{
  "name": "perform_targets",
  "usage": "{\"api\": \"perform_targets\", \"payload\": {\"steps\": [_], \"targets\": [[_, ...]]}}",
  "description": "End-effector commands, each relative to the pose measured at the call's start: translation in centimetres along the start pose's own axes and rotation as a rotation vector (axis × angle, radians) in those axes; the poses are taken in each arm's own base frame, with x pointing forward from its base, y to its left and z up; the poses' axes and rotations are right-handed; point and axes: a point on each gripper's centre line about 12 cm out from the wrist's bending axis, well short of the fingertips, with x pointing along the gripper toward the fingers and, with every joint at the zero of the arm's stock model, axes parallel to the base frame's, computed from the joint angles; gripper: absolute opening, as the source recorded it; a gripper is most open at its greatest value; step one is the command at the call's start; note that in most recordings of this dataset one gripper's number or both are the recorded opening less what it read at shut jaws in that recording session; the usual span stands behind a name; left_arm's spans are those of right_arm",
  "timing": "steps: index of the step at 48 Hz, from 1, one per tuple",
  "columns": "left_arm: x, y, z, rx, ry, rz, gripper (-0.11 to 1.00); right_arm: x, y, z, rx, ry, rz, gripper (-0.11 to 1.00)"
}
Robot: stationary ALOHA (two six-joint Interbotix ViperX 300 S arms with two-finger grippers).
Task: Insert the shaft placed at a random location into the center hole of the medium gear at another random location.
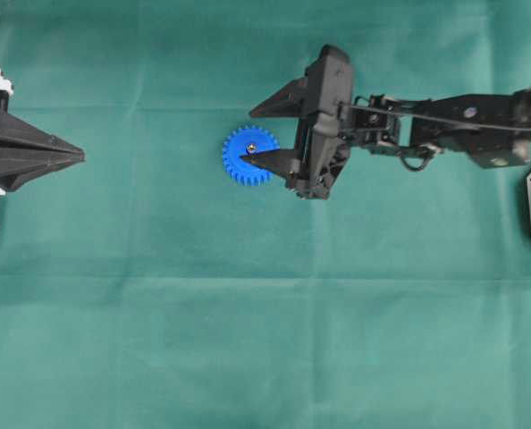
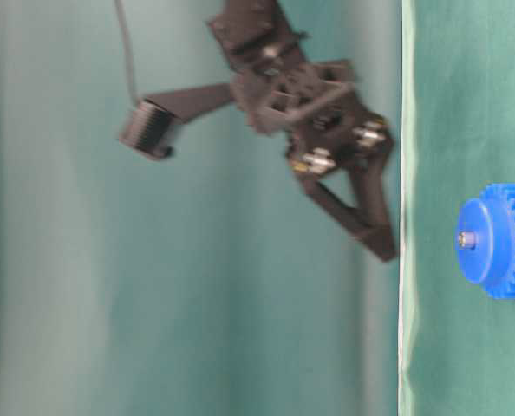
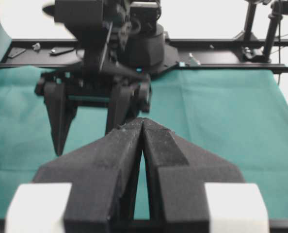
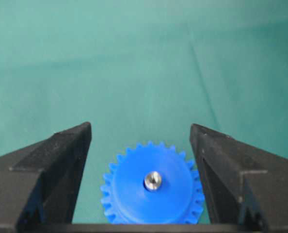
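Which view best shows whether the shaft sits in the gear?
Right wrist view: shaft stands in the blue gear hub, unobstructed. Table-level shows it protruding; overhead shows a speck; left wrist view hides it.

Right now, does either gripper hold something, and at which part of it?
Nothing is held. The right gripper is open above the medium gear, the shaft sits in its hub, and the left gripper is shut on nothing.

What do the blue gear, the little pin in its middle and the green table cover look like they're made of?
Medium gear: likely moulded plastic, with a uniform bright blue colour and a matte, smooth hub. Shaft: looks like bare metal, silver-grey with a bright glint on its end, standing in the center hole. Green cover: apparently cloth, matte, with soft fold creases across it.
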Motion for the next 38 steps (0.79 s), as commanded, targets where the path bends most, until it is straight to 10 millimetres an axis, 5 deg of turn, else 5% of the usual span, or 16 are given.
{"api": "perform_targets", "payload": {"steps": [1,16,38], "targets": [[0.2,0.0,0.9,0.002,-0.025,0.001,0.00,-1.3,0.2,2.2,-0.004,-0.058,0.006,0.81],[0.2,0.0,0.9,-0.002,-0.023,0.001,0.00,-2.5,0.0,1.6,0.003,-0.051,0.004,0.81],[0.2,0.0,0.8,-0.005,-0.021,0.001,0.00,-7.8,-0.1,-0.2,0.010,-0.061,0.004,0.81]]}}
